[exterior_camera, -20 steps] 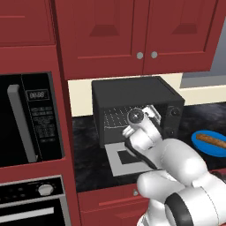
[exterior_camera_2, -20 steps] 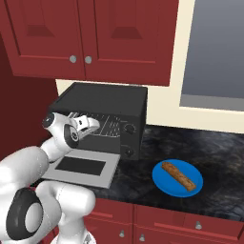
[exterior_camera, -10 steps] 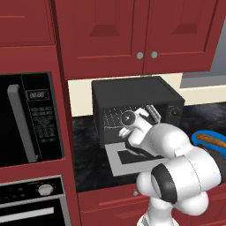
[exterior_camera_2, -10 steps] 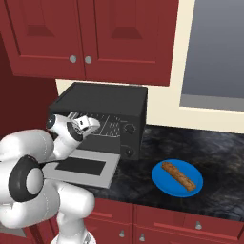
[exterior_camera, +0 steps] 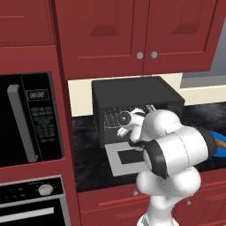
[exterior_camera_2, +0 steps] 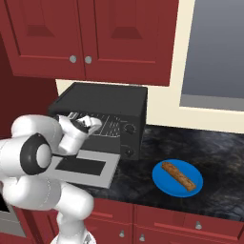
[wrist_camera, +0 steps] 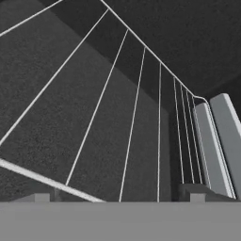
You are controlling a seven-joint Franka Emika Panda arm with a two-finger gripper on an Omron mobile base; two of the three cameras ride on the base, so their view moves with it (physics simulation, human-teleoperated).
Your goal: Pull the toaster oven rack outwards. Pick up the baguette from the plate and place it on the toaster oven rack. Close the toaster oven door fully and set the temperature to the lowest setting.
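The oven (exterior_camera_2: pixel 102 114) sits on the counter (exterior_camera_2: pixel 209 152) with its door (exterior_camera_2: pixel 83 167) dropped flat toward me, so the cavity is open and the step in hand, as I judge it, is drawing out the rack (wrist_camera: pixel 117 117).

My gripper (exterior_camera_2: pixel 85 123) is at the mouth of the cavity, above the door. In the hand view the rack's thin wires fan away just beyond my fingertips (wrist_camera: pixel 193 192), and its front bar crosses low between them. The tips stand well apart, a wide stance, with nothing clamped. Whether they straddle the bar from above and below I cannot tell.

To do this well I should settle onto that front bar near its middle, pinch one wire cleanly, then pull straight out along the door, level, so the rack slides and does not jam or tip. I should stop short of pulling it free.

The baguette (exterior_camera_2: pixel 178 175) lies on the plate (exterior_camera_2: pixel 164 182), well to the oven's right, clear of my path.
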